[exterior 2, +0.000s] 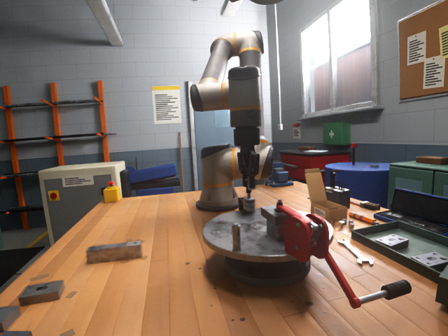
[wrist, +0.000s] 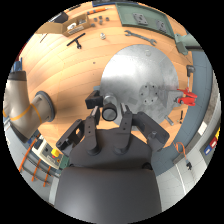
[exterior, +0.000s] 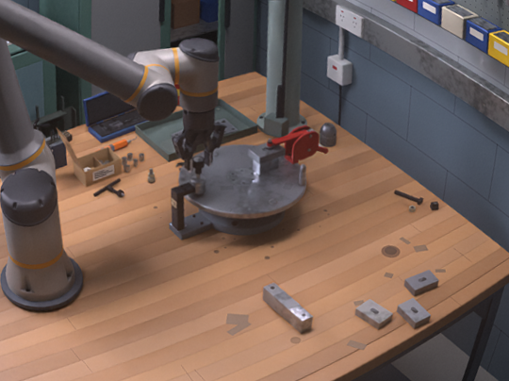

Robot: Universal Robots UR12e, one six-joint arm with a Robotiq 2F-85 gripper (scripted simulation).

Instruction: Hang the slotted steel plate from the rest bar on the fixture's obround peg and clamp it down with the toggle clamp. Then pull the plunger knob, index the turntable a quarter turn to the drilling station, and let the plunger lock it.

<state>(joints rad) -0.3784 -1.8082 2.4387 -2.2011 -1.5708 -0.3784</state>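
Observation:
The slotted steel plate (exterior: 264, 158) is partly hidden behind the red toggle clamp (exterior: 298, 144) on the fixture block at the turntable's far right. The round grey turntable (exterior: 246, 180) sits mid-bench. At its left rim the black plunger knob (wrist: 109, 112) stands on its stem above the dark bracket (exterior: 181, 207). My gripper (wrist: 109, 111) is straight above the knob with its fingers either side of it, open and holding nothing. The clamp's long handle (exterior 2: 347, 283) slopes down toward the second side camera.
Behind the turntable stand the drill column (exterior: 280, 62) and a green tray (exterior: 197, 127) with plates. The rest bar (exterior: 287, 307) and three slotted blocks (exterior: 393, 304) lie near the front edge. A cardboard box (exterior: 93, 165), T-key and small fittings lie to the left, by the arm's base (exterior: 41, 277).

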